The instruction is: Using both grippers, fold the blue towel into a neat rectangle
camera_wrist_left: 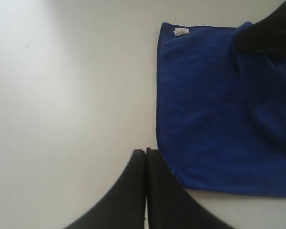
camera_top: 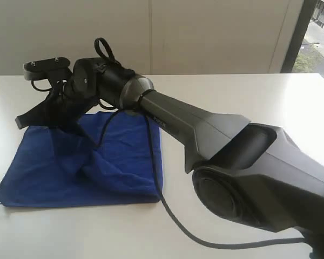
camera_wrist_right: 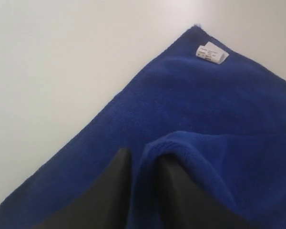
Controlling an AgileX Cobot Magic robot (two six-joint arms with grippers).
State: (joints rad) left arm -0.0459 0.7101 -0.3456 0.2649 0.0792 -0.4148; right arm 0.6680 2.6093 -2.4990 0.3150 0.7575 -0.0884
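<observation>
The blue towel [camera_top: 105, 172] lay on the white table [camera_top: 243, 97], lower left of the exterior view. The right gripper [camera_wrist_right: 143, 160] was slightly open at a raised fold of it; the left gripper [camera_wrist_left: 146, 152], jaws together, hovered empty beside its edge.

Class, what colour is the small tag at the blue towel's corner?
The tag is white, clearest in the right wrist view.

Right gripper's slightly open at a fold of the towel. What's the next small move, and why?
Probably close the right gripper to pinch the raised fold of the blue towel: its jaws are slightly open there, and the left gripper is shut, empty, beside the edge.
</observation>
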